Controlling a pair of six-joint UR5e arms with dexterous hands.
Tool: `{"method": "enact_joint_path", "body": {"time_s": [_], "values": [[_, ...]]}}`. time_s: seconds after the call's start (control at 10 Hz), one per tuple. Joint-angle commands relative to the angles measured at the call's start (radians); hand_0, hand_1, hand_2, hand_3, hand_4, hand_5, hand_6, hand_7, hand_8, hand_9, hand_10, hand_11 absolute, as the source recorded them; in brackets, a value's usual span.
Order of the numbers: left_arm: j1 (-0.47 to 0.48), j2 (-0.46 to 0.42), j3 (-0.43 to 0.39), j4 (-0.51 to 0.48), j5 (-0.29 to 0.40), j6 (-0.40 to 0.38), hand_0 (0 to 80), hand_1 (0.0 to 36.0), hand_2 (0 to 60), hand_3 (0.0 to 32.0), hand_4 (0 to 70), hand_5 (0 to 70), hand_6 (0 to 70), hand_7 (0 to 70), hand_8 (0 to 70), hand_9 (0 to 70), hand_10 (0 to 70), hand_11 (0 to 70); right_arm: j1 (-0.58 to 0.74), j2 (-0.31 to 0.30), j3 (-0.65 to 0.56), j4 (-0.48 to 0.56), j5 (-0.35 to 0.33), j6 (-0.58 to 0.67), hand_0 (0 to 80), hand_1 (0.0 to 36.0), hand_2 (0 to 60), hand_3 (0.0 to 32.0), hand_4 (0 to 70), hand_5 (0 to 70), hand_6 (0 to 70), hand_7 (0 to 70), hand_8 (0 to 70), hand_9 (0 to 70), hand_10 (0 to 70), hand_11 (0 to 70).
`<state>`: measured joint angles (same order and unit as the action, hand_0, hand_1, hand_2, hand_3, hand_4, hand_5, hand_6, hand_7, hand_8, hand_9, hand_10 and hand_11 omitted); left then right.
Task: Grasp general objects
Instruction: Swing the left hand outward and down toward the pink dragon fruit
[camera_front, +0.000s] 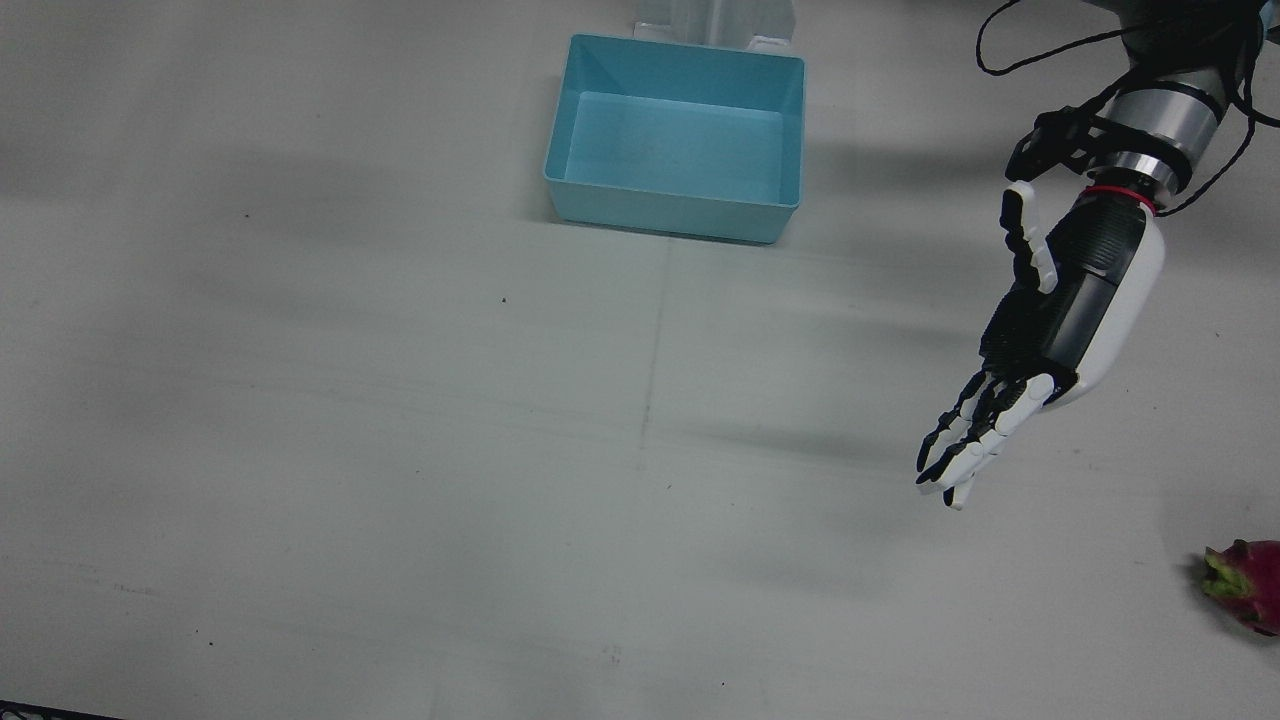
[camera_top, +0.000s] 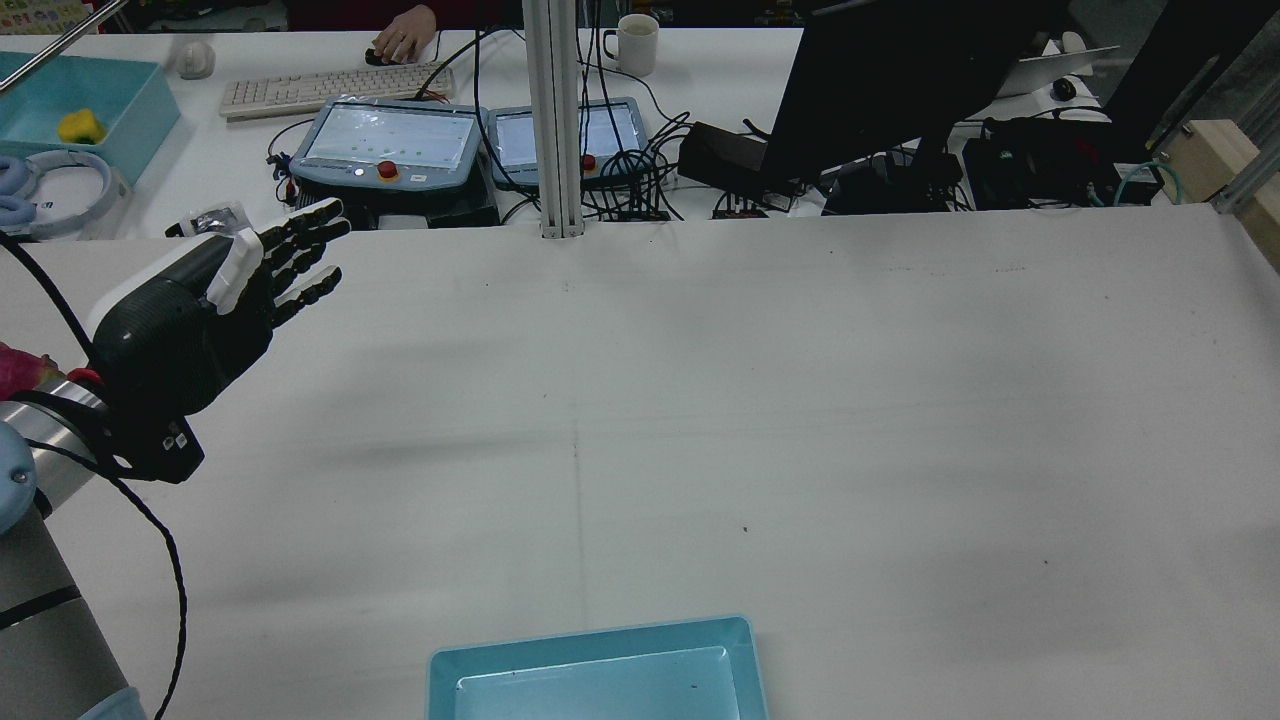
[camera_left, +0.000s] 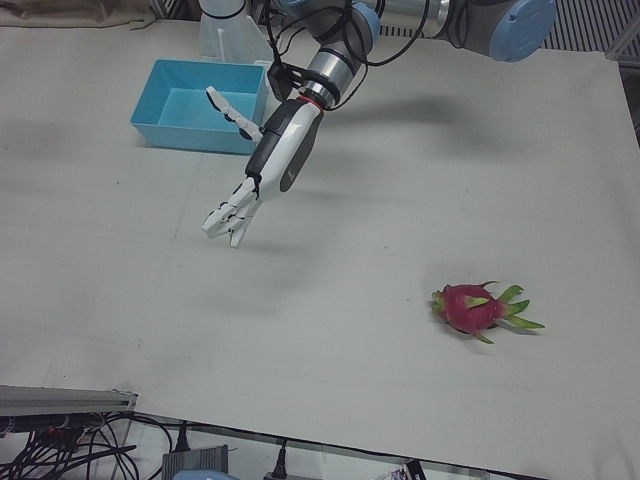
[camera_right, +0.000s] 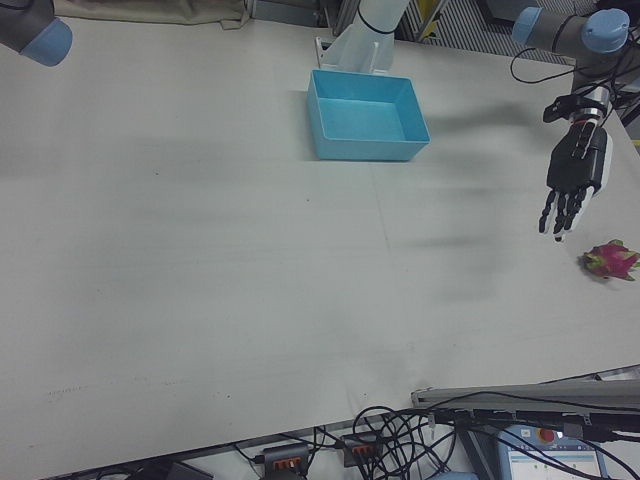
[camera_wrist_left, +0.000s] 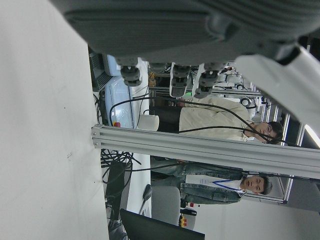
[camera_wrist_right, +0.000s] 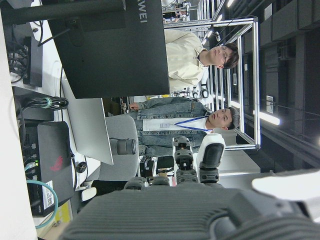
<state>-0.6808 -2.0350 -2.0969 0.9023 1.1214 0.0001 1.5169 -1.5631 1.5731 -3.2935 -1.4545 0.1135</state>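
A pink dragon fruit (camera_left: 472, 308) with green leaf tips lies on the white table near its front edge. It also shows in the front view (camera_front: 1245, 585) at the right edge and in the right-front view (camera_right: 609, 261). My left hand (camera_left: 262, 175) hovers above the table, open and empty, with its fingers stretched out and pointing down and forward. It is well apart from the fruit and also shows in the front view (camera_front: 1050, 330), the rear view (camera_top: 210, 310) and the right-front view (camera_right: 572, 185). My right hand (camera_wrist_right: 192, 200) shows only in its own view, with fingers extended and holding nothing.
An empty light-blue bin (camera_front: 668, 212) stands at the robot's side of the table, in the middle; it also shows in the left-front view (camera_left: 190, 134) and the right-front view (camera_right: 368, 150). Screens, cables and people are beyond the table's far edge (camera_top: 560, 235).
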Motion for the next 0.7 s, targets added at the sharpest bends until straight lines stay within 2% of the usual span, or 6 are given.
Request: {"method": "enact_joint_path", "body": {"time_s": [0.0, 0.2, 0.3, 0.5, 0.6], "values": [[-0.058, 0.001, 0.011, 0.094, -0.003, 0.115, 46.1, 5.1, 0.0, 0.0, 2.7, 6.1, 0.2, 19.3, 0.0, 2.4, 0.0, 0.0, -0.001, 0.0, -0.001, 0.0, 0.0, 0.0, 0.0, 0.0, 0.0, 0.0, 0.0, 0.0, 0.0, 0.0, 0.0, 0.0, 0.0, 0.0], [-0.172, -0.036, 0.036, 0.106, -0.003, 0.355, 45.8, 3.2, 0.0, 0.0, 2.7, 7.4, 0.9, 21.3, 0.0, 2.8, 0.0, 0.0, -0.001, 0.0, -0.001, 0.0, 0.0, 0.0, 0.0, 0.0, 0.0, 0.0, 0.0, 0.0, 0.0, 0.0, 0.0, 0.0, 0.0, 0.0], [-0.196, -0.034, 0.078, 0.075, -0.002, 0.412, 45.8, 3.3, 0.0, 0.0, 1.2, 7.6, 1.7, 22.0, 0.0, 3.0, 0.0, 0.0, -0.001, 0.0, -0.001, 0.0, 0.0, 0.0, 0.0, 0.0, 0.0, 0.0, 0.0, 0.0, 0.0, 0.0, 0.0, 0.0, 0.0, 0.0], [-0.229, -0.039, 0.077, 0.075, -0.002, 0.664, 46.1, 5.6, 0.0, 0.0, 3.3, 7.6, 4.2, 22.6, 0.0, 3.1, 0.0, 0.2, -0.001, 0.0, -0.001, 0.0, 0.0, 0.0, 0.0, 0.0, 0.0, 0.0, 0.0, 0.0, 0.0, 0.0, 0.0, 0.0, 0.0, 0.0], [-0.229, -0.037, 0.081, 0.072, 0.001, 0.77, 45.8, 5.6, 0.0, 0.0, 0.8, 4.1, 2.2, 19.1, 0.0, 2.4, 1.4, 2.9, -0.001, 0.0, -0.001, 0.0, 0.0, 0.0, 0.0, 0.0, 0.0, 0.0, 0.0, 0.0, 0.0, 0.0, 0.0, 0.0, 0.0, 0.0]]}}
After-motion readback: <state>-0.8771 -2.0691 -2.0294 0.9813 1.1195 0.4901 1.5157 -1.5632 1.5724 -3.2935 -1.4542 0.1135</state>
